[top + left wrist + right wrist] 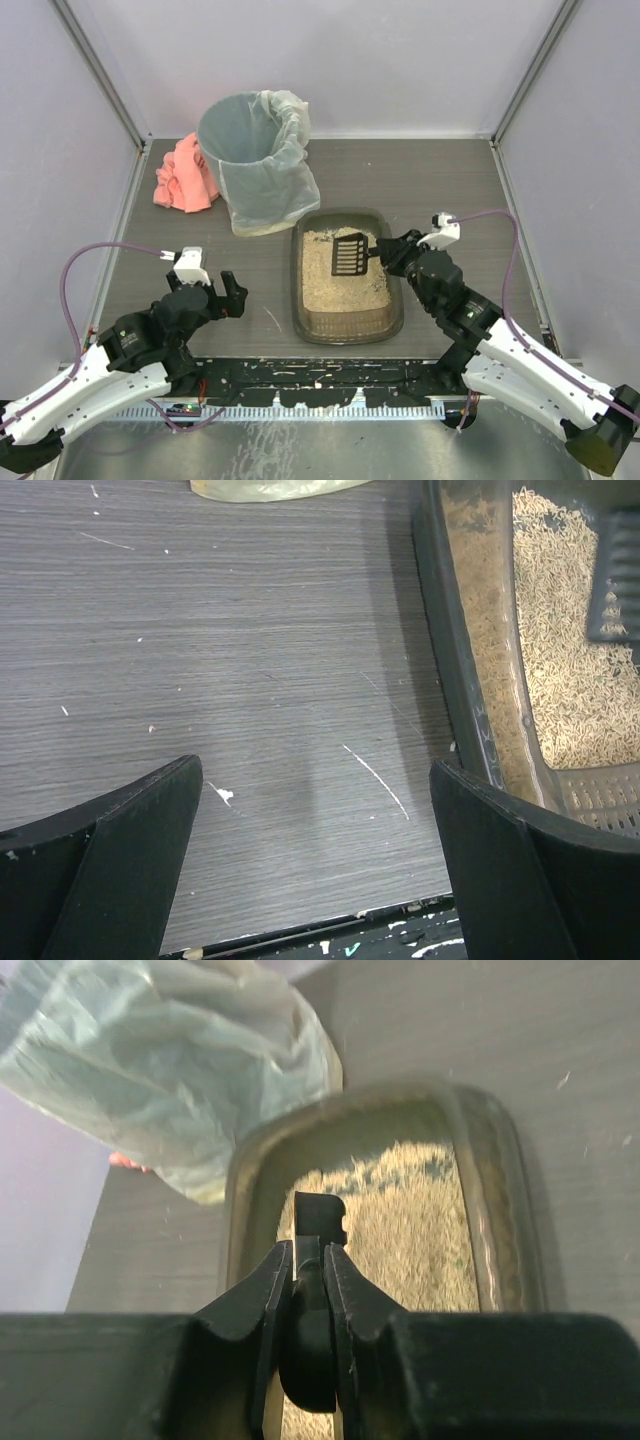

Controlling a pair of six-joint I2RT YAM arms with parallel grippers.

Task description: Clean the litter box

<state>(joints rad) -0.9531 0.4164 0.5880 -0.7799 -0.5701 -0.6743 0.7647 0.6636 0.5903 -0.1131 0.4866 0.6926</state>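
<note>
The shallow dark brown-grey plastic litter box [347, 333] with beige litter is lying near the middle of the table [440, 190], closer to the near edge. Its long axis is running from the near edge toward the far edge. The right pincer [382, 252] is reaching over the box's right rim and is closed tightly on the handle of the small black slotted scoop [350, 256]. The scoop's blade is hanging over the far half of the litter, so in my judgement the right arm is the one placed for scooping. The left pincer [222, 295] is standing wide open and holding nothing, just beside the box's left wall. The round grey bin with a clear liner [255, 165] is standing toward the far left corner, just beyond the box. I am counting one box, one scoop, one bin, one pink cloth [183, 178] and two pincers.
</note>
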